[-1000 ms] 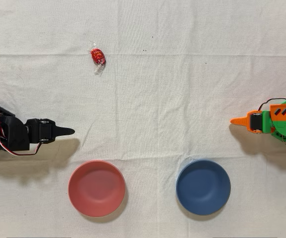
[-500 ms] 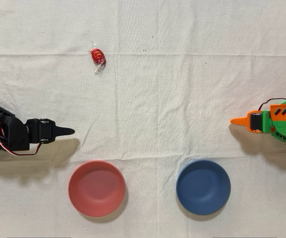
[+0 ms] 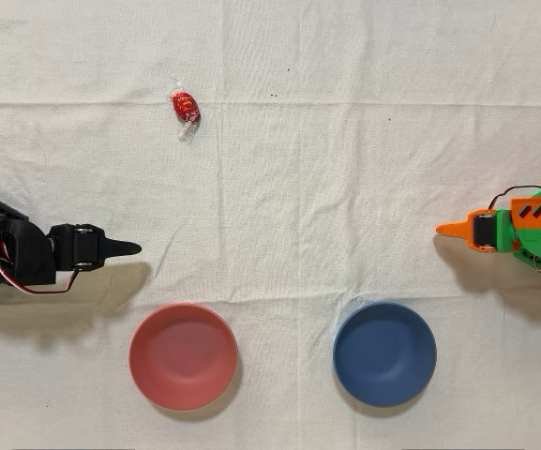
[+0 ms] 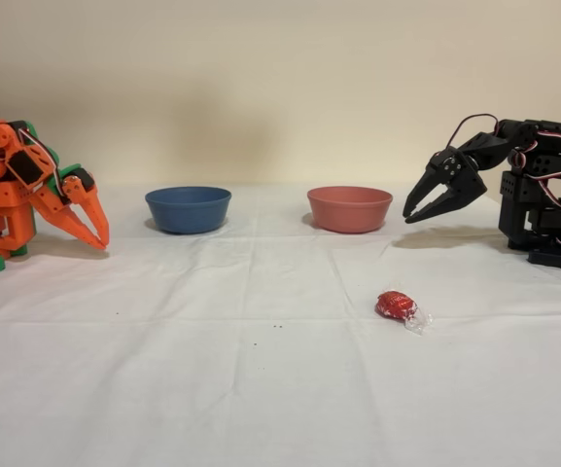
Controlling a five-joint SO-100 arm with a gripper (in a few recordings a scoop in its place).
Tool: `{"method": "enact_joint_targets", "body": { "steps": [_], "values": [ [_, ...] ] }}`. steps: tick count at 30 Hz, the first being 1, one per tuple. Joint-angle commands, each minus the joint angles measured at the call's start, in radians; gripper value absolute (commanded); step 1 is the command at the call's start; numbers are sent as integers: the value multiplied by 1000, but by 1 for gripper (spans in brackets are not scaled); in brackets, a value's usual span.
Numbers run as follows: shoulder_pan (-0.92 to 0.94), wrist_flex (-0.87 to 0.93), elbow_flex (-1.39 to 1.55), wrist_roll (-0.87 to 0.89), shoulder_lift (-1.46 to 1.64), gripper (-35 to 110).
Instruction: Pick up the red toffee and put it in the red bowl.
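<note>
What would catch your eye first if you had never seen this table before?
Probably the two bowls side by side on the white cloth: the red bowl and the blue bowl. Next, the shiny red toffee lying alone on the cloth, apart from both. The black arm's gripper hangs in the air near the red bowl, holding nothing, jaws shut.

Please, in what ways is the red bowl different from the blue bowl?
Colour: the red bowl is salmon-red, the blue bowl is dark blue. Place: in the overhead view the red bowl lies left, nearer the black gripper and the toffee; the blue bowl lies right, nearer the idle orange arm. Both are round, shallow, upright, empty and look equal in size.
</note>
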Motion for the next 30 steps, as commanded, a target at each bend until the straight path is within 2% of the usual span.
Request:
{"method": "enact_joint_targets", "body": {
  "steps": [1, 4, 5, 6, 8, 19, 30],
  "values": [
    [2, 3, 21, 31, 11, 1],
    [6, -32, 17, 3, 11, 0],
    [8, -31, 5, -60, 11, 0],
    [9, -21, -6, -242, 11, 1],
    [12, -35, -38, -305, 11, 1],
    [-12, 86, -333, -239, -12, 1],
    [-204, 166, -698, -178, -419, 7]
  ]
}}
